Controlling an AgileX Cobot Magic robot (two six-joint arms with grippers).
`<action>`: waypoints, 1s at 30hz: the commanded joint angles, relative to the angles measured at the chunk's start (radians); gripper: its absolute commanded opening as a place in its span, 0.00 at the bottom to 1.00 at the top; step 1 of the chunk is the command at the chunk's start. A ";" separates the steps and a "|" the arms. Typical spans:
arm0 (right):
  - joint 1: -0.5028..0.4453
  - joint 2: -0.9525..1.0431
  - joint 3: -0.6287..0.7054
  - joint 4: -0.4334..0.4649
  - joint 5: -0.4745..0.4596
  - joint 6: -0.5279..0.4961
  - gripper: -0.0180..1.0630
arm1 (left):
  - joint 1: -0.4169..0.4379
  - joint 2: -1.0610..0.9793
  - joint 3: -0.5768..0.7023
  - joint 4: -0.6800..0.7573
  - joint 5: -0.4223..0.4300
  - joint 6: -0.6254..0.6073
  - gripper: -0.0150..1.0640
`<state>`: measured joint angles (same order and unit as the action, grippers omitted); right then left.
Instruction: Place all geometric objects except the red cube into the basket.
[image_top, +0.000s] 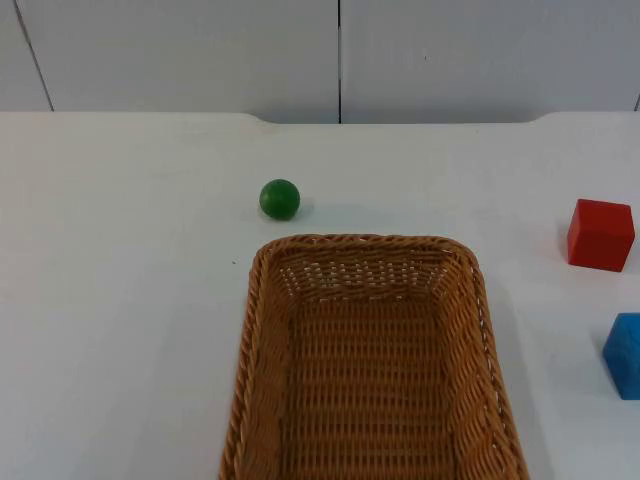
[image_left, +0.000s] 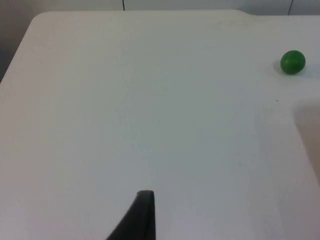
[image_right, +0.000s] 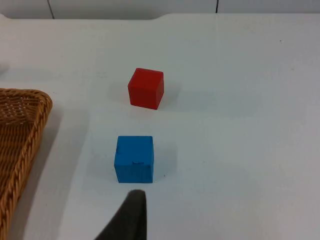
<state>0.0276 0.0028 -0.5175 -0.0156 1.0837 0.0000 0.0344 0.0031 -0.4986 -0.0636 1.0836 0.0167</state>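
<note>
Basket (image_top: 370, 360), woven brown wicker, rectangular, open side up, sits on the white worktop (image_top: 120, 300) at the near middle of the top view; nothing lies in the part of its inside that can be seen, and one corner of its rim also appears in the right wrist view (image_right: 20, 130). Green ball (image_top: 280, 199) rests on the worktop just beyond the basket's far left corner, apart from the rim; the left wrist view shows it (image_left: 292, 62) well away from that arm's fingertip (image_left: 142, 215). Red cube (image_top: 600, 234) stands on the worktop to the right of the basket, well apart from it. Blue cube (image_top: 625, 355) stands nearer the camera than the red one, at the picture's right edge, partly cut off. In the right wrist view the blue cube (image_right: 134, 159) lies just ahead of that arm's fingertip (image_right: 131, 215), with the red cube (image_right: 146, 88) beyond it, the two not touching. Left hand: over bare worktop, spread or pressed together cannot be told. Right hand: near the blue cube, state likewise cannot be told. Grey wall (image_top: 200, 50) closes the worktop's far side.
</note>
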 joint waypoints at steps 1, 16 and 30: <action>-0.005 0.015 -0.017 0.008 -0.014 -0.012 0.99 | 0.002 0.003 -0.005 -0.003 -0.021 0.001 0.94; -0.005 0.489 -0.168 0.026 -0.217 -0.012 0.99 | 0.002 0.353 -0.105 -0.037 -0.168 0.001 0.94; -0.005 0.840 -0.188 0.016 -0.274 -0.012 0.99 | 0.002 0.724 -0.155 -0.100 -0.346 0.062 0.94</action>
<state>0.0276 0.8158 -0.6977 0.0072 0.8201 0.0000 0.0344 0.6928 -0.6469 -0.1243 0.7818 0.0591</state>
